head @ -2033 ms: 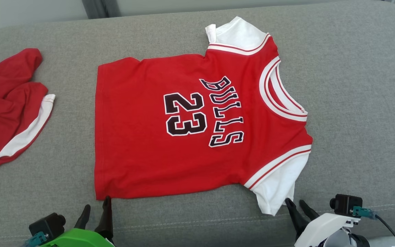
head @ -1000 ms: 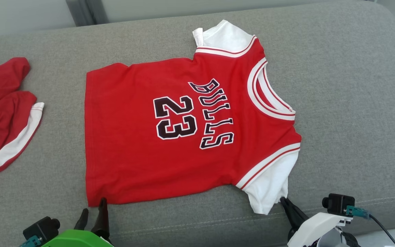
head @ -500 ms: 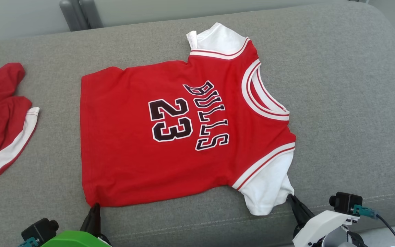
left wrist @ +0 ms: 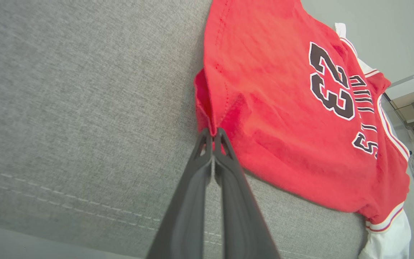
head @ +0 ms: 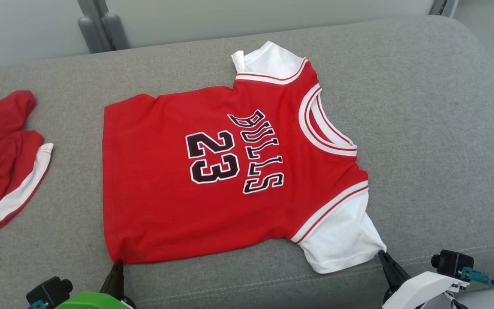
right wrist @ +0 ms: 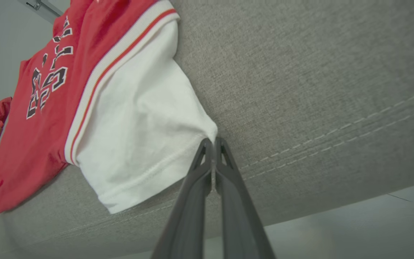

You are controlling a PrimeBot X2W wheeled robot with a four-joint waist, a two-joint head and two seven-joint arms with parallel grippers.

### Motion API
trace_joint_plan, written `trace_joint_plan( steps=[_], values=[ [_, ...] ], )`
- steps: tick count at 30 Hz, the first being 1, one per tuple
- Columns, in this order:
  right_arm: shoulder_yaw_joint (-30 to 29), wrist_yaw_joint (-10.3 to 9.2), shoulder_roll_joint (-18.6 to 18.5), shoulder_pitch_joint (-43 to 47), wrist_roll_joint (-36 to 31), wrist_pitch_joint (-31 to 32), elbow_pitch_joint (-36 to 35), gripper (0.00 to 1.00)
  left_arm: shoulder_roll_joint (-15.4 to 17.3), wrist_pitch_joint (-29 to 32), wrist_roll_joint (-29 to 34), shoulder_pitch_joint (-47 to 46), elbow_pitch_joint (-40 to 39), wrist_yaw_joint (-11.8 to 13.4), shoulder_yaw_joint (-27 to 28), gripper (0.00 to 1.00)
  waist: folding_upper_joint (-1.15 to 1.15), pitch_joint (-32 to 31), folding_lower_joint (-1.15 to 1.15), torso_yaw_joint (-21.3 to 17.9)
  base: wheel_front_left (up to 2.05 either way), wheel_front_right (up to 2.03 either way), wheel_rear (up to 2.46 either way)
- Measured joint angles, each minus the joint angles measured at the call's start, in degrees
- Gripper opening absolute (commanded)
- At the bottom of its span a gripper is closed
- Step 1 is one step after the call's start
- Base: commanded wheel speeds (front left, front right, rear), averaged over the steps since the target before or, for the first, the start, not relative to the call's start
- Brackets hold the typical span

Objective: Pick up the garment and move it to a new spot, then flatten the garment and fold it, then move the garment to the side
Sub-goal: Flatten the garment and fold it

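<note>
The garment (head: 212, 171) is a red jersey with white sleeves and black "BULLS 23" lettering, spread flat on the grey sofa seat (head: 423, 128). My left gripper (head: 118, 262) is shut on the jersey's near hem corner (left wrist: 207, 126), at the lower left of the head view. The red cloth bunches up at the fingertips in the left wrist view. At the lower right, my right gripper (head: 382, 254) is shut on the corner of the near white sleeve (right wrist: 138, 118), which is drawn out to a point.
A second red and white garment (head: 2, 159) lies crumpled at the seat's left end. The stitched front edge of the seat (head: 251, 283) runs beneath both grippers. Grey posts (head: 101, 25) stand behind the sofa.
My left gripper has shut on the hem corner, having stood open a second ago. The right gripper has pulled the sleeve corner outward. The head camera has shifted, sliding the whole scene.
</note>
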Motion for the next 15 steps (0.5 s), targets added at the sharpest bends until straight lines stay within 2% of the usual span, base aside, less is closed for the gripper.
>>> trace_joint_plan(
  steps=[15],
  values=[
    [-1.52,0.00,-1.70,4.61,1.02,-0.55,-1.97,0.00,2.20,0.04,-0.42,2.20,0.53,0.01,1.59,0.00,0.00,-3.34,0.00,-0.13,0.00,0.00,0.00]
  ],
)
